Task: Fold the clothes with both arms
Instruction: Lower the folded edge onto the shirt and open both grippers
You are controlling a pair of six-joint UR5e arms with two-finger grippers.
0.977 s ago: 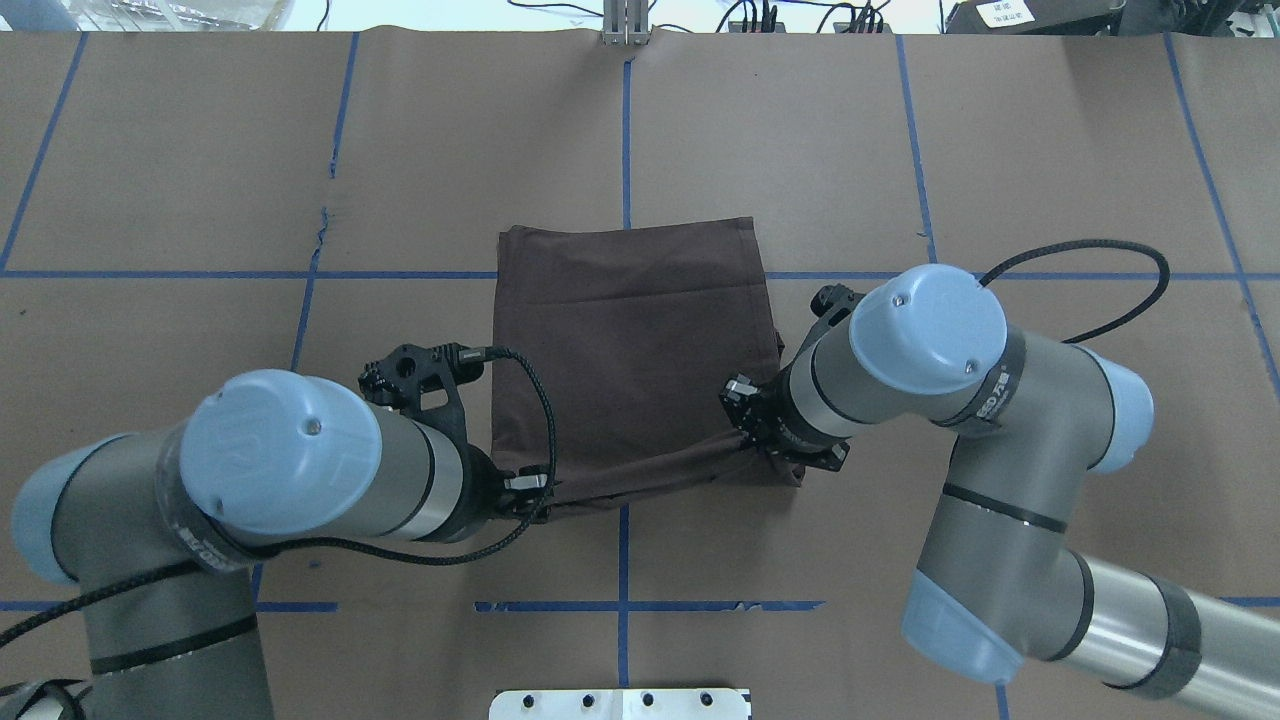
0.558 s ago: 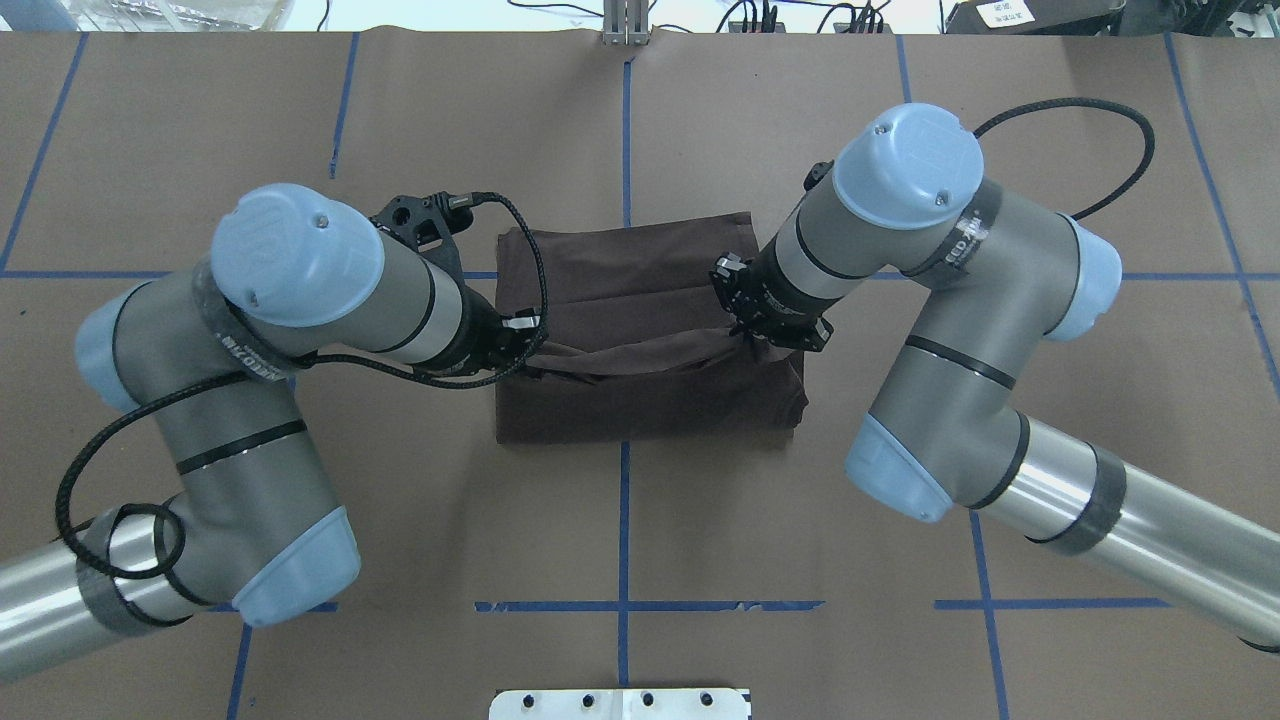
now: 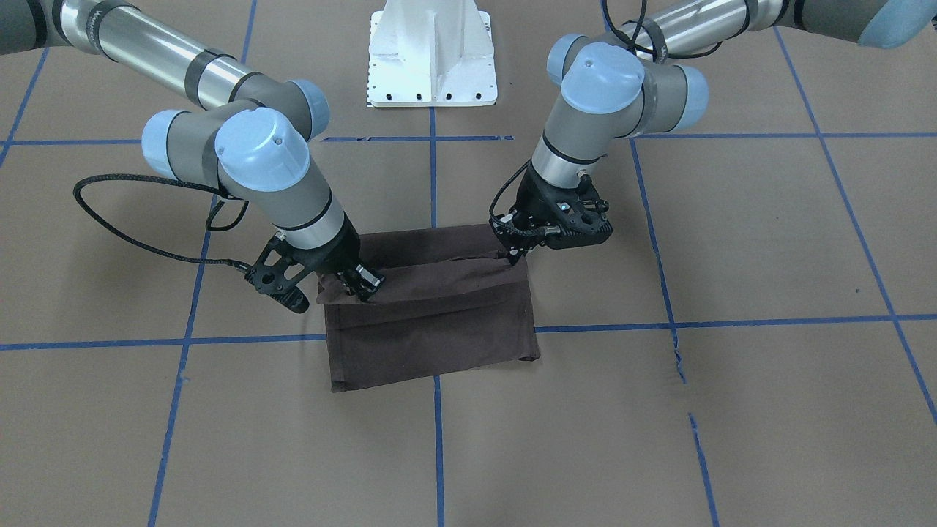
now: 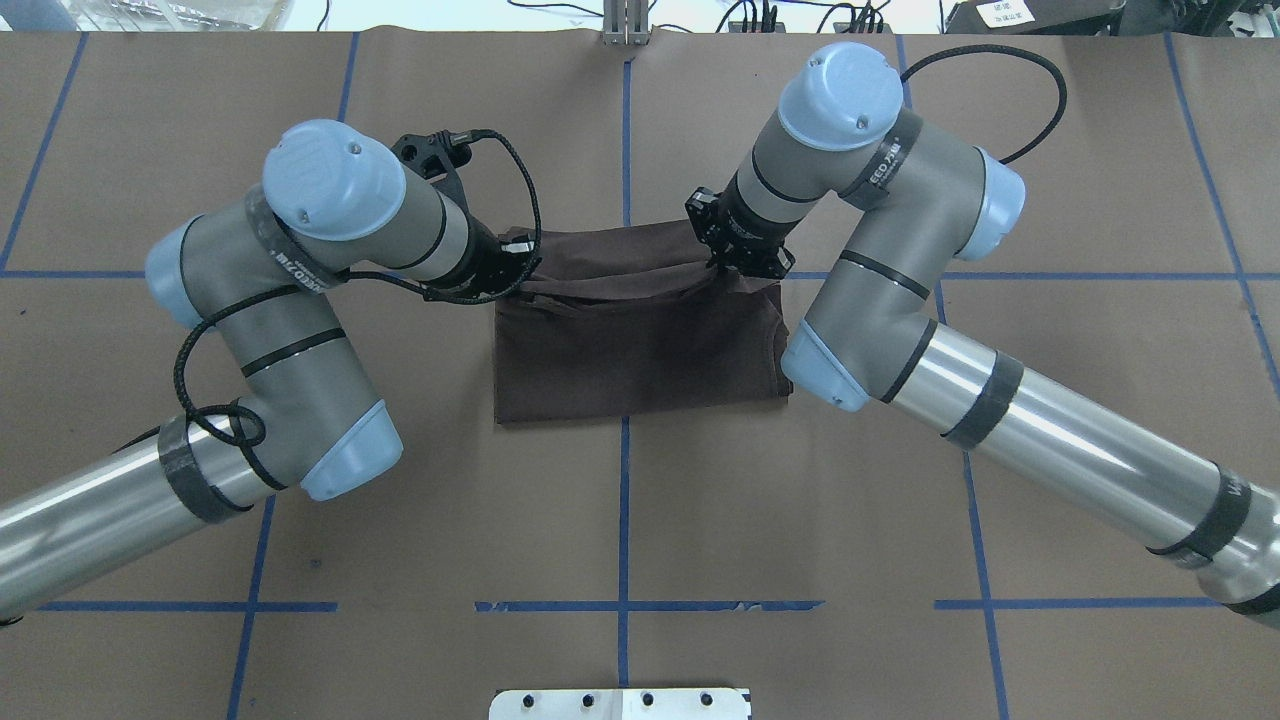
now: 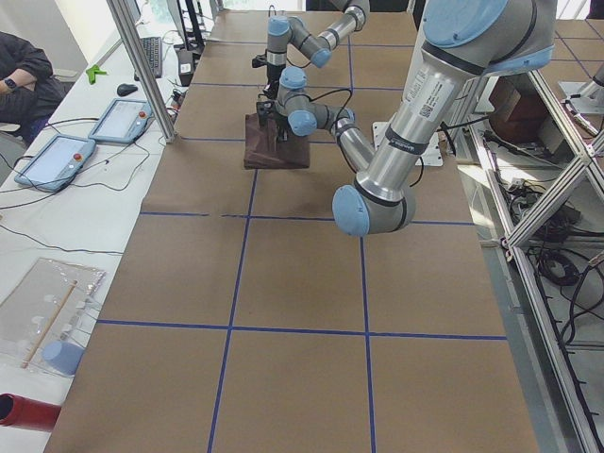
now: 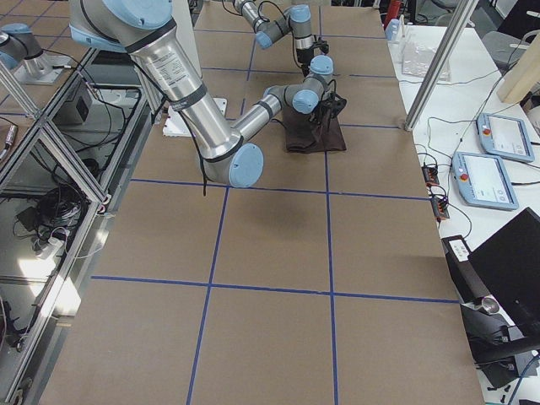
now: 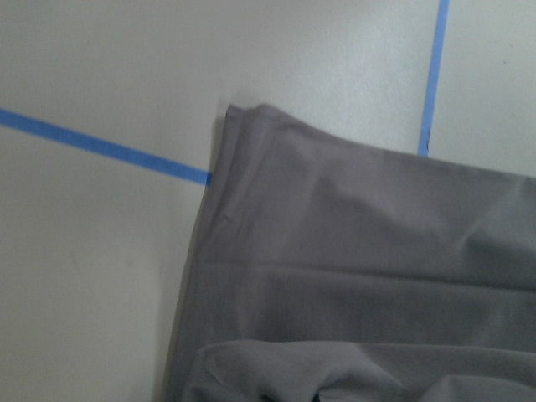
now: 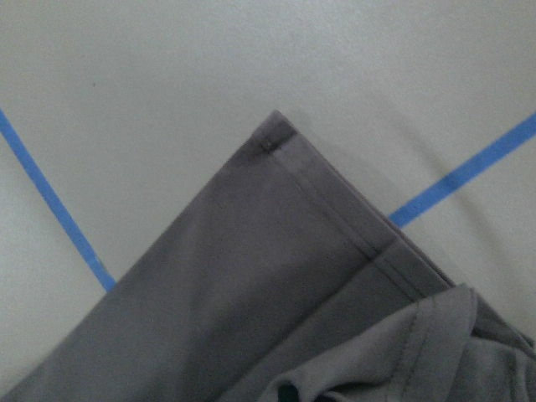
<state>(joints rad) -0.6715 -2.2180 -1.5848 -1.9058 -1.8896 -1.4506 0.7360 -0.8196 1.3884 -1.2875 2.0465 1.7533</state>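
T-shirt [image 4: 640, 350]: dark brown, folded into a rectangle, lying mid-surface [image 4: 420, 520] over crossing blue tape lines [image 4: 623, 500] | left hand [image 4: 527, 272]: clenched on one end of the raised fold edge | right hand [image 4: 733, 265]: clenched on the other end | edge: stretched between them above the far side

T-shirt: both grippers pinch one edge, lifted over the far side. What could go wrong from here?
1. The held edge sags and ripples between the left gripper and the right gripper; opening now may set wrinkles into the T-shirt.
2. Fabric is bunched at both pinch points, so the corners may land crumpled rather than flat.
3. Any uneven travel of the two arms could skew the fold against the layers below.
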